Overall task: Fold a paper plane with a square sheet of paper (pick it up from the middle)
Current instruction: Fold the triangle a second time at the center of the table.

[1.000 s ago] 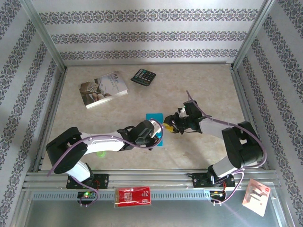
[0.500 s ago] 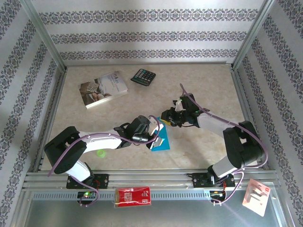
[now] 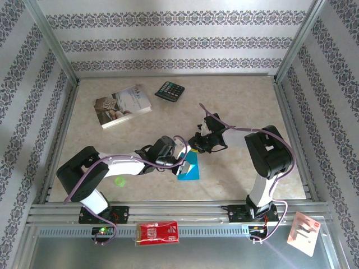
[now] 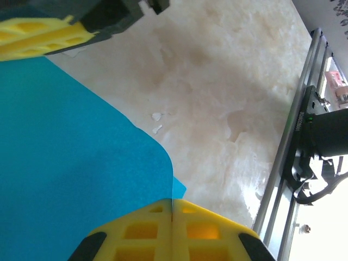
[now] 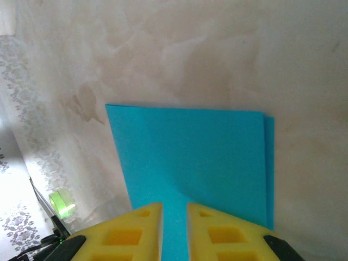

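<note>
Wallpapered walls (image 3: pixel 168 42) with grey floral bands close off three sides. Floor of the cell is a beige marbled table (image 3: pixel 252 106) with aluminium rails along its edges.

Left arm (image 3: pixel 112 168) reaches from its base at the near edge to the middle of the table. Right arm (image 3: pixel 269 157) stands folded at the elbow, its forearm pointing back left toward the same spot.

Pale printed book (image 3: pixel 122 105) lies closed at far left, slightly askew.

Square sheet of paper (image 3: pixel 190 170): turquoise, near the middle of the table toward the front, between the two arm tips. Right wrist view shows it doubled over, with a second layer peeking past one edge. Left wrist view shows its near edge curving up off the table.

Left gripper (image 4: pixel 172 212): yellow jaws pressed fully together, with the sheet's lifted edge running into the seam between them. It has the paper pinched.

Right gripper (image 5: pixel 174 212): at the sheet's other side, jaws a narrow slot apart with blue showing through the slot. I cannot tell whether the tips touch the paper.

Black calculator (image 3: pixel 169 91) lies at the far middle, just right of the book and well apart from the sheet.

Red packet (image 3: pixel 158 232) sits on the metal shelf in front of the bases.

Small green object (image 3: pixel 119 181) lies on the table beside the left arm, too small to identify.
</note>
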